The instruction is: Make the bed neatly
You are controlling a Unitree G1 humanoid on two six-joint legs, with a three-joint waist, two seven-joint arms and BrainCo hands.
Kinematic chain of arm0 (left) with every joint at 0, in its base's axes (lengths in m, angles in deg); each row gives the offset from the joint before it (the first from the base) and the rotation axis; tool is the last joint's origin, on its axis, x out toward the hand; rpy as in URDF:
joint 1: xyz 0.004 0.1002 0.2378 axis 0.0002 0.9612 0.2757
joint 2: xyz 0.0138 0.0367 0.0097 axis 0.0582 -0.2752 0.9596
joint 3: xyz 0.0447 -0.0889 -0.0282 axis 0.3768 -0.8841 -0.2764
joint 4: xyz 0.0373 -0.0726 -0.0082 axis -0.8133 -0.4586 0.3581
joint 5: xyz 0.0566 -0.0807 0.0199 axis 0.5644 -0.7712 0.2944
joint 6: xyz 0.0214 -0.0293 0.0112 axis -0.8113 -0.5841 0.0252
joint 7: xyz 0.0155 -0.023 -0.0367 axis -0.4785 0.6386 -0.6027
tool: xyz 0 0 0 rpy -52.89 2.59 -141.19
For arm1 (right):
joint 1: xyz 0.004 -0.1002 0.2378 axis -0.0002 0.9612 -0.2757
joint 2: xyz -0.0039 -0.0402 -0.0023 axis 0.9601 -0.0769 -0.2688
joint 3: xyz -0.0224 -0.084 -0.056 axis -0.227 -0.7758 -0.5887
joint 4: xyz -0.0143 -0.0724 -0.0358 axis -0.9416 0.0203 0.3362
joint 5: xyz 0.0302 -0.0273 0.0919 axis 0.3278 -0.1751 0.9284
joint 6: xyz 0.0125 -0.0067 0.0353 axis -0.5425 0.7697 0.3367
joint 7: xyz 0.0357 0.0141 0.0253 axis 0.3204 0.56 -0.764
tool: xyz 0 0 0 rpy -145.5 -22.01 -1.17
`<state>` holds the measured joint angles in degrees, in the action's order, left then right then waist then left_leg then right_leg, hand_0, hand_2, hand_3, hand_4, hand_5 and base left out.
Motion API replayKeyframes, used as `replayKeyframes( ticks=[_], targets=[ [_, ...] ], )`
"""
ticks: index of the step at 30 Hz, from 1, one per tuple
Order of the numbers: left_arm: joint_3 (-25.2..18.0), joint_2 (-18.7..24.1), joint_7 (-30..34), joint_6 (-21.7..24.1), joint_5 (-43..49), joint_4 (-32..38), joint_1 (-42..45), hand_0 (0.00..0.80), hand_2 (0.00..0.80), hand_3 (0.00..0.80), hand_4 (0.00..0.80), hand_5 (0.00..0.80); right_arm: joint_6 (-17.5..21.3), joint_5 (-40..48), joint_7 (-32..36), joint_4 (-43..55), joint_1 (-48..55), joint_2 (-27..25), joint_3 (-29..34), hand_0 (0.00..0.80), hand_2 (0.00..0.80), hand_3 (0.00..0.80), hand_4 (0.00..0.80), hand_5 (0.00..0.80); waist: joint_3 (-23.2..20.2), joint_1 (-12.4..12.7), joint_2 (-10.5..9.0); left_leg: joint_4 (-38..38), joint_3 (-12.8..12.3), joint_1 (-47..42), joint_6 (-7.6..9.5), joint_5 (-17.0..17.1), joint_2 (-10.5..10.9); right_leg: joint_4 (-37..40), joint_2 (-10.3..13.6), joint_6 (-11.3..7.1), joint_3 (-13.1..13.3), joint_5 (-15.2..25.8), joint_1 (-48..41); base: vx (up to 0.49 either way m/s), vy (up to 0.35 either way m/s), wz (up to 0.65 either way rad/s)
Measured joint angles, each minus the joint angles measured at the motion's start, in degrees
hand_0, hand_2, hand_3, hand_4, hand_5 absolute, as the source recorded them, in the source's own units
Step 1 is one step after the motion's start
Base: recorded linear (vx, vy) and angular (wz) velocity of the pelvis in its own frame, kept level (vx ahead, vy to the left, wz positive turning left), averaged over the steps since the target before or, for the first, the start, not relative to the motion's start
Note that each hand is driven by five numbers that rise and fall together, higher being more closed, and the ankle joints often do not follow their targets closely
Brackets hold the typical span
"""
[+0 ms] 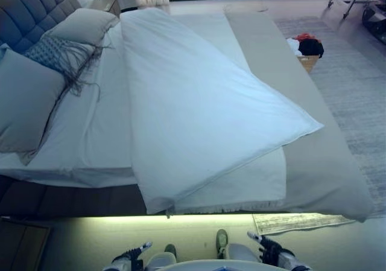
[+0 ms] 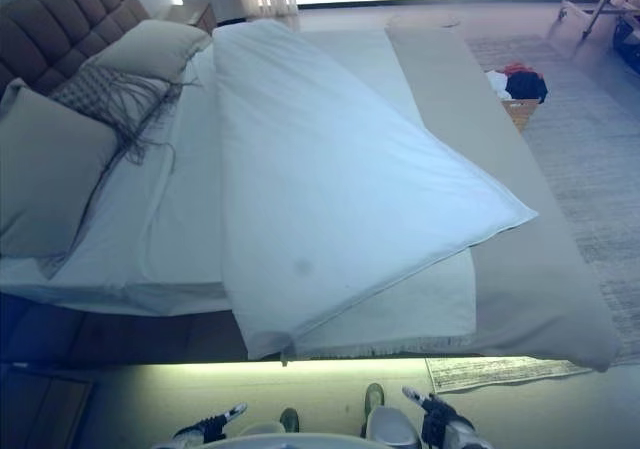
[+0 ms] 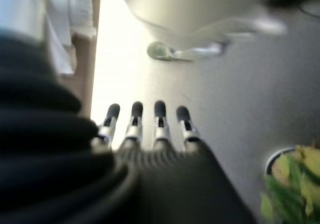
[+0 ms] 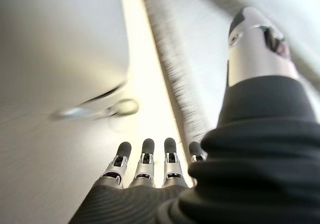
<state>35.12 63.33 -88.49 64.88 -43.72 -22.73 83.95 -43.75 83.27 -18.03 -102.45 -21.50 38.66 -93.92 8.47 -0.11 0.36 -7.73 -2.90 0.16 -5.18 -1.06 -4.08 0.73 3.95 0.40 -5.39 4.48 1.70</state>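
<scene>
We see the bed from its long near side, headboard at our left. A lit strip of bare floor runs between the bed's near edge and us, and this is the only open room close by. A grey rug covers the floor past the bed's foot, its fringed corner poking out below the near corner of the bed.

The white duvet lies skewed on the mattress. It is folded over on itself, so one pointed corner juts toward the foot and a lower layer shows beneath it. Its near edge hangs just over the bed's side. A grey cover is exposed along the foot. The white sheet is bare and creased between duvet and pillows.

Count: we note two plain pillows and one patterned cushion with long fringe between them, all by the headboard. One small heap of dark, red and white cloth sits in a box beyond the bed's foot.

Left hand and right hand hang low over the floor strip, well apart from the duvet. On each hand the fingers are straight and hold nothing.
</scene>
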Motion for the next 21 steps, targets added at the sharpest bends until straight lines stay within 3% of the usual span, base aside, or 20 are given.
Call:
replayKeyframes(
  ticks=[2,3,8,16,21],
  targets=[
    [2.0,-0.4,0.0,-0.2,0.0,0.1,-1.3,0.0,0.0,0.0,0.0,0.0,0.4,2.8,1.2,0.6,-2.4,-1.1,-0.6,0.0,0.0,0.0,0.0,0.0,0.8,0.8,1.62,1.9,-0.2,2.3,1.06,0.9,-0.6,-0.7,-1.1,-0.06,-0.5,-0.1,2.4,-0.171,0.02,-0.06],
    [2.9,-0.3,0.0,-0.2,0.0,0.0,-2.3,0.0,0.0,0.0,0.0,0.0,0.6,5.3,2.0,0.7,-3.9,-1.2,-0.8,0.0,0.0,0.0,0.0,0.0,1.4,1.0,1.86,2.8,-0.3,3.5,0.55,0.6,-1.0,-1.3,-1.3,-0.24,-1.1,0.1,3.9,-0.116,0.034,-0.13],
    [4.6,1.9,0.1,-0.2,0.0,-0.2,-6.9,0.0,0.0,0.0,0.0,0.0,1.6,14.6,4.6,1.1,-10.3,-0.1,-0.9,0.0,0.0,0.0,0.0,0.0,4.5,1.1,-0.97,4.3,0.0,6.8,1.68,2.2,1.1,-3.0,1.2,-1.58,-3.1,0.4,8.2,-0.088,0.062,0.08],
    [7.2,1.8,0.2,1.0,-1.3,1.6,-14.1,0.0,0.0,0.0,0.0,0.0,1.7,24.0,4.3,2.4,-25.8,-0.4,-0.7,0.0,0.0,0.0,0.0,0.0,12.3,1.1,3.37,1.3,0.1,14.0,3.03,2.6,3.5,-6.3,3.3,-2.86,-2.7,1.1,15.3,-0.085,0.07,0.05],
    [9.5,1.7,1.1,4.1,-5.2,3.7,-18.4,0.0,0.0,0.0,0.0,0.0,1.6,25.1,2.3,3.5,-32.5,-2.2,-0.7,0.0,0.0,0.0,0.0,0.0,16.8,1.1,3.74,-1.2,0.2,19.4,3.1,2.6,3.5,-9.7,3.5,-2.57,-2.5,0.6,21.0,-0.074,-0.015,0.03]
  ],
)
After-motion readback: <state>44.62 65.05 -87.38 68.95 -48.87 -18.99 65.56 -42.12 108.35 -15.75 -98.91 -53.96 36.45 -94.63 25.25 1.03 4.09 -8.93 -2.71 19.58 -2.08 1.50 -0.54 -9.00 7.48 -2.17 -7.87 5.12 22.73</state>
